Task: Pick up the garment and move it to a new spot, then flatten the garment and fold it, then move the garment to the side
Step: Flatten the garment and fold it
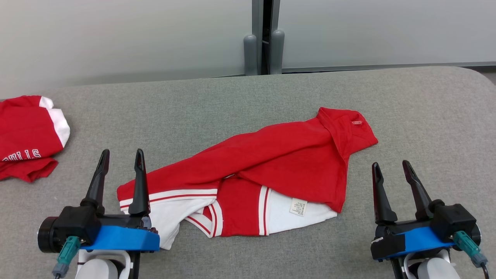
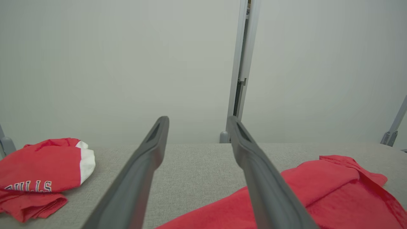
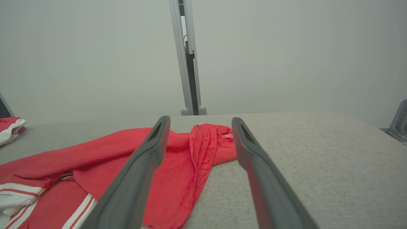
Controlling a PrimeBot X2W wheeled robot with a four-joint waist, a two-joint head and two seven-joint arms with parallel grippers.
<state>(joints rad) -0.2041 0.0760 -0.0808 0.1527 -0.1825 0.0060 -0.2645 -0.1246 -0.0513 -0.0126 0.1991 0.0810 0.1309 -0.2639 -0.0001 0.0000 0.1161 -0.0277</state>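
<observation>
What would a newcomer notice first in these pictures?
A crumpled red and white garment lies in the middle of the grey table. The open left gripper stands at its left end, the open right gripper apart on its right. A second red garment lies at the table's far left.

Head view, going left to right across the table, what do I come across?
Folded red shirt at the far left → left gripper, open, its inner finger over the garment's left end → crumpled red and white garment → right gripper, open.
</observation>
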